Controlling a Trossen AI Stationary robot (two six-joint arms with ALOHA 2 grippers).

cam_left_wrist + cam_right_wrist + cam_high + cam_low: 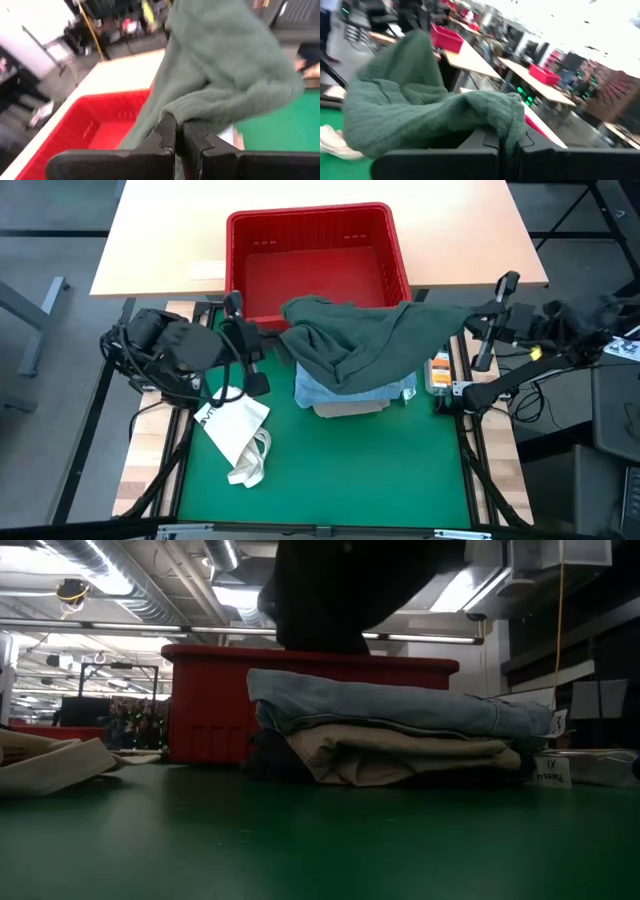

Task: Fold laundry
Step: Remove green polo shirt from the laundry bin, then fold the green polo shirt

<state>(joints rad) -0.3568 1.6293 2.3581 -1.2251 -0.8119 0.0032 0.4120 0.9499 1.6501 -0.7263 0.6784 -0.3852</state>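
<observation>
While the dark green-grey garment (365, 338) hangs stretched above the table, each end of it is pinched in a gripper. The left gripper (179, 134) has its fingers pressed together on a fold of the cloth, which rises away from the fingertips and drapes over the near edge of the red basket (270, 275). The right gripper (506, 137) is likewise clamped on the opposite edge of the same garment; the fabric bunches over its fingertips and falls away in a broad sag.

From above, the garment spans between the two arms, its middle drooping over a stack of folded laundry on the green mat (330, 470). In the level view that stack shows a light blue piece (400, 708) on top of a beige piece (400, 755), with what may be a darker layer at the very bottom, though shadow makes it hard to tell. The hanging garment is only a dark shape above the stack there.

A white tote bag (238, 430) lies on the mat near the left arm, well apart from the stack.
</observation>
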